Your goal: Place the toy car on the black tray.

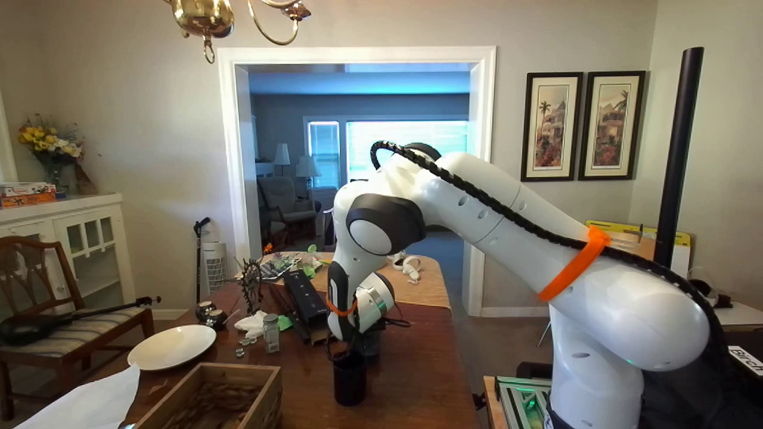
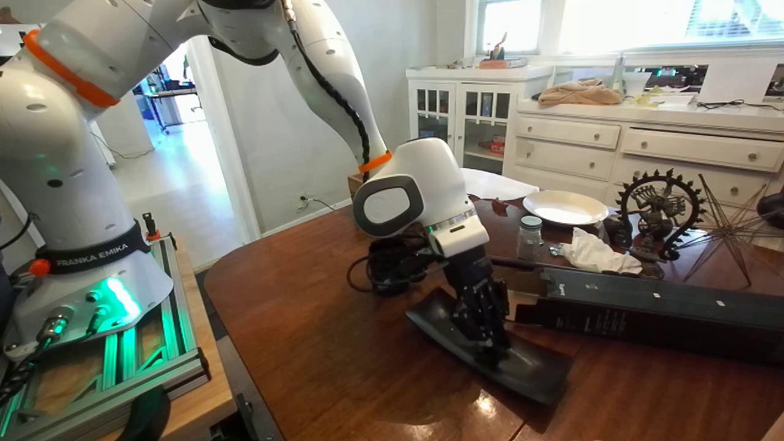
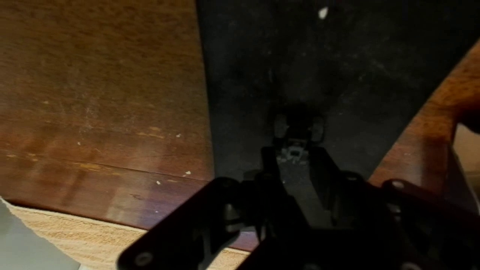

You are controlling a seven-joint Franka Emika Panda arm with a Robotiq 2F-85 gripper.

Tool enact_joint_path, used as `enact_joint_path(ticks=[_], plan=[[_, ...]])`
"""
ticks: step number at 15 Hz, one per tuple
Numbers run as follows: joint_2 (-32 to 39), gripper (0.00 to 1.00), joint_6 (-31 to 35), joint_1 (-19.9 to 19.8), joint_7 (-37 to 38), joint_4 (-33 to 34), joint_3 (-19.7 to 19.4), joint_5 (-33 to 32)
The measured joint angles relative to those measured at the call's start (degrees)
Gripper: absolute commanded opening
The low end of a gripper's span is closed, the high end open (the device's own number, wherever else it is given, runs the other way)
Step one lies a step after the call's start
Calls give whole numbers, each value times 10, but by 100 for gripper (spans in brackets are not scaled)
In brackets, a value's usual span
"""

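Car (image 3: 299, 132) sat over the tray (image 3: 348, 82), within its side edges in the wrist view, held in the gripper (image 3: 294, 150). The fingers (image 3: 269, 161) were clamped on the car, one at each side. Contact between car and tray could not be told; in both exterior views the car was hidden or too dark to make out. The gripper pointed down onto the tray, between the tray's ends.

The tray was black and curved, its ends raised, and it rested on the table (image 2: 318, 331). A pale fleck (image 3: 323, 13) lay on its surface. The arm (image 2: 346, 73) reached above the tray from a base (image 2: 73, 288) lit green; the base stood off the table, to one side of the tray.

The box (image 2: 649, 300), long and black, lay near the tray on the side away from the base. In an exterior view, a black cylinder (image 1: 350, 381) stood upright near one end of the tray. Farther from the tray, on the same side as the box, were the lidded jar (image 2: 530, 242), the crumpled wad (image 2: 597, 254), the plate (image 2: 566, 208) and the dark statue (image 2: 658, 214). The crate (image 1: 271, 387) stood well apart from the tray, past the end near the cylinder.

Off the table, far from the tray, stood a chair (image 1: 89, 336) and a white cabinet (image 2: 594, 131). A doorway (image 1: 489, 179) and two framed pictures (image 1: 551, 125) were also far from the tray.
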Motion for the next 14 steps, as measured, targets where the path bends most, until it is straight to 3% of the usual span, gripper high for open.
enact_joint_path(ticks=[7, 8, 9, 14], plan=[[-3, 8, -2, 3, 8, -5, -1, 0], [-3, 41, -3, 3, 9, -5, -1, 0], [-4, 55, -4, 3, 10, -5, -1, 0], [-6, 91, -20, 3, 20, -9, 0, 0]])
